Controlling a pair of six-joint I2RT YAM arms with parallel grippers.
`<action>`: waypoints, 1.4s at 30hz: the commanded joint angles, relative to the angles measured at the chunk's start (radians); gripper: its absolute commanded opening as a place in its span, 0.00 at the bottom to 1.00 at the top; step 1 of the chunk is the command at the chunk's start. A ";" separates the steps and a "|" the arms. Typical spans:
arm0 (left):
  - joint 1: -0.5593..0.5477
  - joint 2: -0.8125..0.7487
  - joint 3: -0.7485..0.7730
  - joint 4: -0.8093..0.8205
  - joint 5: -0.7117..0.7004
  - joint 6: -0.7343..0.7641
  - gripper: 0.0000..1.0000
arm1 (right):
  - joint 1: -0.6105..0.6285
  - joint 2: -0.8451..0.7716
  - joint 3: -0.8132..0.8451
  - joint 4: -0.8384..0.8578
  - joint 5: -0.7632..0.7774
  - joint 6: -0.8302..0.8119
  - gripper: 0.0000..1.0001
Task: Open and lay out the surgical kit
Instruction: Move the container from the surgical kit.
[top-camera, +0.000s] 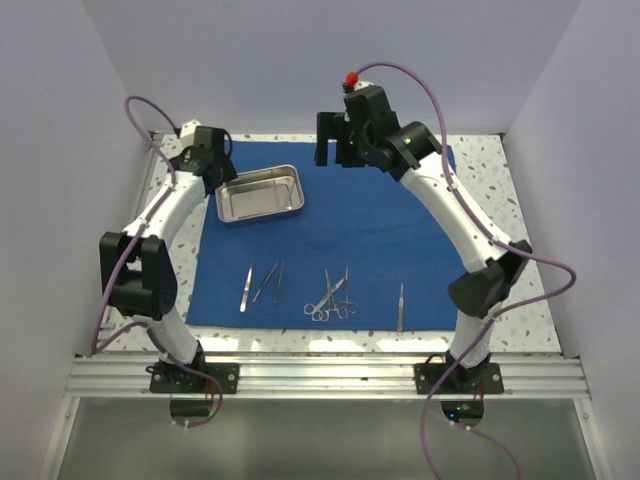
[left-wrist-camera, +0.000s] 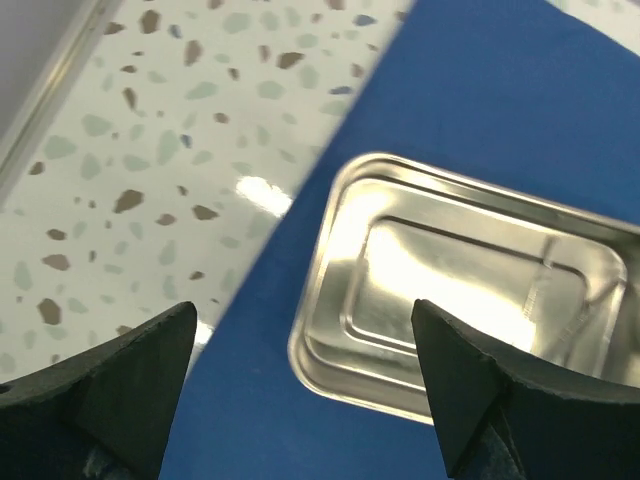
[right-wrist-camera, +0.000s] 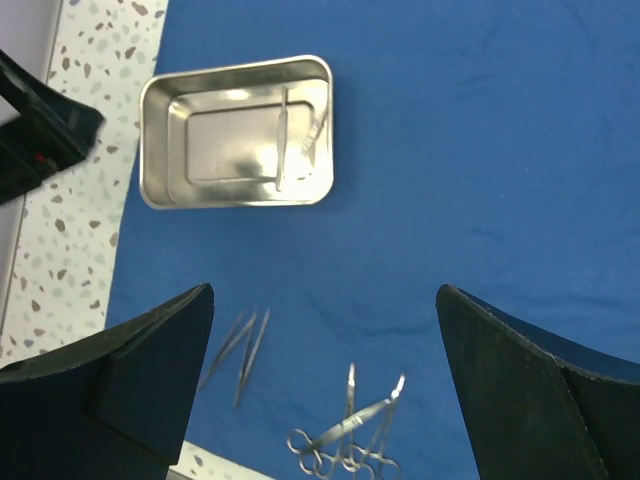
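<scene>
The speckled surface carries the blue cloth wrap, which lies spread flat across the middle of the top view. Both arms arch over it from the bottom corners of that frame.

The left pincer is released, its two dark fingers wide apart with nothing between them. It hangs above the cloth's left border, near one rounded corner of the steel tray. The right pincer is also released and empty, raised over the cloth at upper centre of the top view.

The tray sits on the cloth in the upper left part of the top view. In the right wrist view a thin bright streak crosses its floor; it may be a reflection or a tool, I cannot tell.

Along the lower part of the cloth lie two tweezers, then a tangle of ring-handled clamps at centre, then one slim tool apart at the right.
</scene>
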 joint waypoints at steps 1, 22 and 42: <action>0.079 0.005 0.000 0.064 0.058 0.049 0.92 | -0.018 -0.154 -0.088 -0.008 0.046 -0.066 0.98; 0.089 0.250 -0.044 0.138 0.147 0.062 0.41 | -0.072 -0.264 -0.199 -0.006 0.075 -0.093 0.98; 0.006 0.206 -0.074 0.249 0.299 0.219 0.00 | -0.021 0.347 0.277 0.035 -0.208 0.014 0.95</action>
